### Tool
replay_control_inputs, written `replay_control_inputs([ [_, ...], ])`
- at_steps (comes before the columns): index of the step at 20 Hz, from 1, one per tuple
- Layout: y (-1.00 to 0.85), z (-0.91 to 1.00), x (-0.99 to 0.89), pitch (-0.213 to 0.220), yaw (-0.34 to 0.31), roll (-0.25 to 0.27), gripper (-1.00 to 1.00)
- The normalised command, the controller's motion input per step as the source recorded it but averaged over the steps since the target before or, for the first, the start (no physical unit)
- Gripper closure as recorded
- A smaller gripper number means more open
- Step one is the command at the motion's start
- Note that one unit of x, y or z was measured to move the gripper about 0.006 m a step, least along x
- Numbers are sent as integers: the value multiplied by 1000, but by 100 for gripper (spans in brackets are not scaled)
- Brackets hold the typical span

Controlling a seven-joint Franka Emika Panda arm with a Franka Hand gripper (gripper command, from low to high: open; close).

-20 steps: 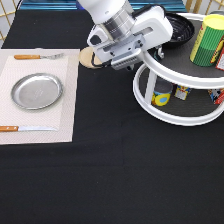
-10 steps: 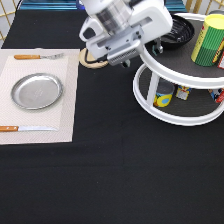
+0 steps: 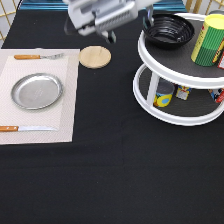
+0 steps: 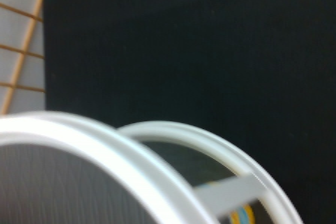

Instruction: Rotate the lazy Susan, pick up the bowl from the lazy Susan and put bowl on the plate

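Gripper (image 3: 148,20), open and empty, hovers by bowl (image 3: 168,29) on lazy Susan (image 3: 150,59); best to pinch the near rim squarely.

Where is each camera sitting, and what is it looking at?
Exterior view: sits above the table, looking down across the plate, the turntable with the bowl on its upper shelf, and the robot's hand at the view's top.
Wrist view: rides on the hand, looking closely at the turntable's white rims; none of the robot shows.
Both see the turntable and black cloth.
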Motion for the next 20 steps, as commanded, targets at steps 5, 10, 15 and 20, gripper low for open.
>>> replay_control_inputs([
  [5, 442, 11, -986, -65, 28, -170, -100],
  [10, 426, -208, -917, -69, 6, -114, -100],
  [15, 394, -309, -764, -69, 0, -162, -100],
  [20, 346, -213, -77, -37, -8, -202, -100],
])
